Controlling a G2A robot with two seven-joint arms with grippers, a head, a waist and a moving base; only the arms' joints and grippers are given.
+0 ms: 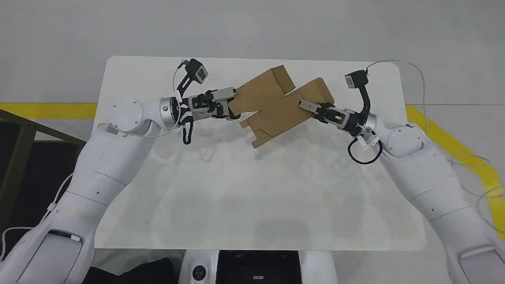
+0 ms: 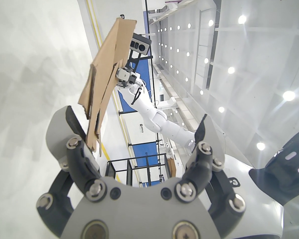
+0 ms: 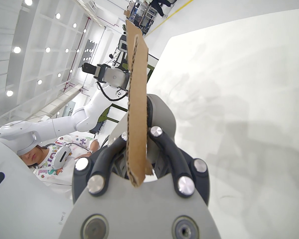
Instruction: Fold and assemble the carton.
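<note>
Flat cardboard carton is up off the bench, over its far middle, btwn the 2 arms. Right pincer is clenched on 1 end. Its wrist view has the board edge-on, pinched btwn both fingers. Left pincer is released, fingers wide. The carton's opposite corner sits right by 1 finger pad; can't tell if touching. The other finger is well apart.

Step in hand, prob.: get a 2nd grip so the panels can be swung open. To do it well:
- Seat the edge deeper btwn the fingers before closing.
- Clamp 1 panel, not both layers.
- Keep the right grip firm vs twist.

Risk: the ragged corner slips out or tears.
</note>
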